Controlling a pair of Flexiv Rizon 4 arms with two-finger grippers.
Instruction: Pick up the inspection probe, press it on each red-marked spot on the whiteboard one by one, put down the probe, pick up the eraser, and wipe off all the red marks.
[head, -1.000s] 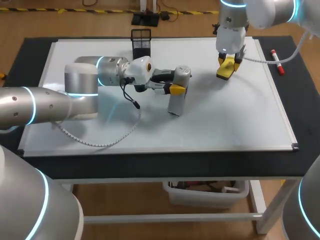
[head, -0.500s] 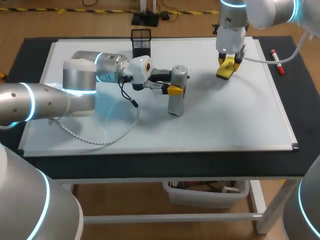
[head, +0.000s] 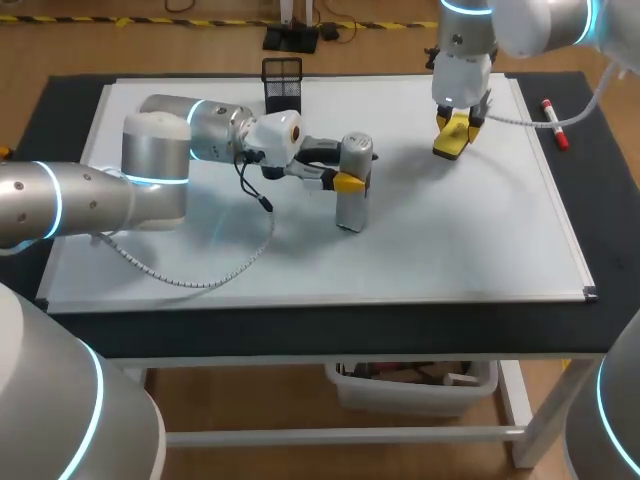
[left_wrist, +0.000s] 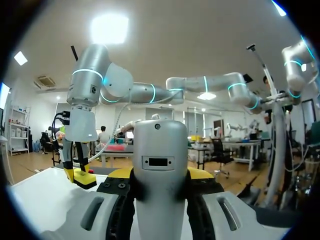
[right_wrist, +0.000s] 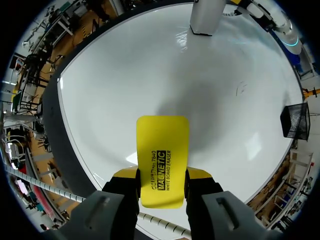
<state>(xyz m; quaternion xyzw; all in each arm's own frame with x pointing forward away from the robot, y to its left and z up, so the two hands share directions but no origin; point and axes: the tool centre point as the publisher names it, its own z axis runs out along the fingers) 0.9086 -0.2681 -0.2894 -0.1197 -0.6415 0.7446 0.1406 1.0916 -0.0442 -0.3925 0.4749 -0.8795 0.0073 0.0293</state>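
My left hand (head: 354, 177) was clenched on the inspection probe (head: 350, 212), one yellow tip on each side of its grey body. The probe stood upright near the middle of the whiteboard (head: 450, 240), its foot down at the surface; whether it was pressing or only resting there, I could not tell. Over the far right part of the board my right hand (head: 455, 124) hung above the surface, gripping the yellow eraser (head: 448, 147) by one end. From that wrist the eraser (right_wrist: 162, 137) reached out ahead of the hand (right_wrist: 162, 175), with the white surface below it.

I could make out a small, faint mark on the board. A red marker (head: 554, 123) lay on the dark bench (head: 300, 325) just past the board's right edge, and a black mesh basket (head: 283, 85) stood at the far edge.

I judged myself still in the first half of the job — probe down on the board, eraser already in the other hand. The next move called for keeping the left fingers closed on the tall, narrow probe and carrying it back toward the basket. Then that arm had to draw straight back and well clear. After that the right hand had to lay the eraser's face flat on the board for the wiping — wherever any marks remained.
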